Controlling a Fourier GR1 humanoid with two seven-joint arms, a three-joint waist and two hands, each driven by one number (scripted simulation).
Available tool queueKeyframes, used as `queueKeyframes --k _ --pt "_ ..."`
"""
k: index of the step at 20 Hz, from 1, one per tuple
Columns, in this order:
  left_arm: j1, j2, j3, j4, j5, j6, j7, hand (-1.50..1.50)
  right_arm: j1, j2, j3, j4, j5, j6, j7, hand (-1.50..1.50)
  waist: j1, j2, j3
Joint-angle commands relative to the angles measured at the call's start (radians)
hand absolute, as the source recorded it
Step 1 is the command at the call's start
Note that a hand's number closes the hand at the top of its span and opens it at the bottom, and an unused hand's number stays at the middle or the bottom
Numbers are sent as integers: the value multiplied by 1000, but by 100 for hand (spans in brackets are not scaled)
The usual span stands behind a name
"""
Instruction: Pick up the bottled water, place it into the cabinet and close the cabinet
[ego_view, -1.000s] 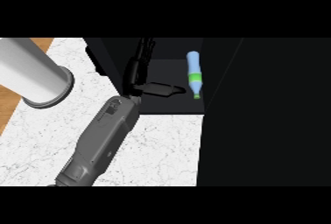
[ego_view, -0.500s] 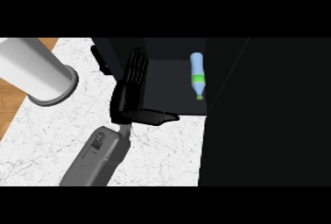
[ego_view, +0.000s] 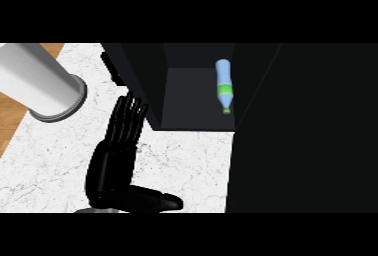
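Bottled water (ego_view: 224, 85), pale blue with green band, lies inside cabinet (ego_view: 188, 100).

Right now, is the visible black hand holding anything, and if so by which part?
Nothing is held. The black hand is open with straight fingers over the white marble counter; the pale blue green-banded water bottle lies untouched inside the dark cabinet.

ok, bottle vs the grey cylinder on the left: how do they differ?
The bottle is slim, pale blue with a green band; the cylinder is wide and plain grey. The bottle lies on its side inside the dark cabinet; the cylinder stands on end outside it, at the counter's left edge. Neither is touched by the hand.
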Motion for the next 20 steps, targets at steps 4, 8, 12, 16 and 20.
queueKeyframes --k 4,8,12,16,20 --pt "263 94 -75 -269 3 -42 -11 -150 0 -101 80 -51 71 71 78 150 0 2 -1" --pt "403 160 -17 -399 39 -61 -43 -150 -14 -153 139 -61 152 118 75 150 12 -1 -2" --pt "447 170 50 -382 59 -85 -104 -150 -17 -176 249 -115 198 138 129 150 0 1 -3" --pt "629 223 106 -447 131 -190 -191 -150 -77 -154 277 -159 226 121 193 150 15 1 -3" --pt "665 296 265 -503 282 -279 -155 -150 -121 -117 332 -106 295 117 173 150 16 2 -3"
